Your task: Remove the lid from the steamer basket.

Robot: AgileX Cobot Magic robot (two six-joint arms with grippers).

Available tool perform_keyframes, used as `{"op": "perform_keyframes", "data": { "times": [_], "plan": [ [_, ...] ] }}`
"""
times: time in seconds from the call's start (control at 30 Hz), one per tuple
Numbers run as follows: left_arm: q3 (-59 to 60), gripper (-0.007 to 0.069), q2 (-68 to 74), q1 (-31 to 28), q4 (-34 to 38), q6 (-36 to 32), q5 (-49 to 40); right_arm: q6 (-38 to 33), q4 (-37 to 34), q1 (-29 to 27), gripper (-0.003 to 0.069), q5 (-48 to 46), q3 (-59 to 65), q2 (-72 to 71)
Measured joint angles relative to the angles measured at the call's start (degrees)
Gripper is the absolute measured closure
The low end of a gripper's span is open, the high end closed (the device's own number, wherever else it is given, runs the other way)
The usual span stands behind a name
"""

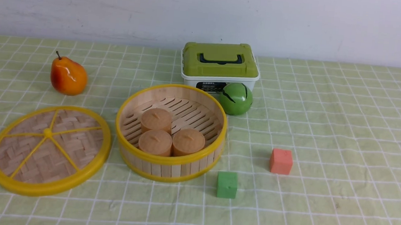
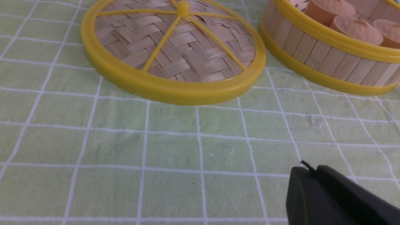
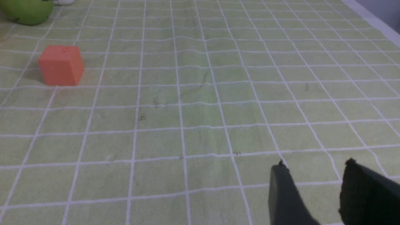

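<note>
Lid (image 1: 49, 149): woven bamboo, glossy yellow plastic rim. Basket (image 1: 170, 131): smooth bamboo slats, yellow plastic rims. Cloth (image 1: 344, 145): matt, wrinkled checked fabric. Cubes (image 1: 281, 161): matt, foam-like. Pear (image 1: 68, 76): glossy.

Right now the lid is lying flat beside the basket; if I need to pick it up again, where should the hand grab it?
Probably the centre knob of the lid, from straight above. The lid lies flat on the cloth, its rim flush with it, while the knob stands up where the spokes meet. Keep clear of the steamer basket close on its right.
</note>
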State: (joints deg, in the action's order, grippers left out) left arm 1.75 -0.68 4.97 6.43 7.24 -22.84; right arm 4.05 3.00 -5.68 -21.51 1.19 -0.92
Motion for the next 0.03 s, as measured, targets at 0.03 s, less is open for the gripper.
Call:
{"op": "perform_keyframes", "data": {
  "times": [0.03],
  "plan": [
    [0.00, 0.0597, 0.00, 0.00, 0.00, 0.00, 0.00, 0.00, 0.00, 0.00, 0.0418, 0.00, 0.00, 0.00]
  ]
}}
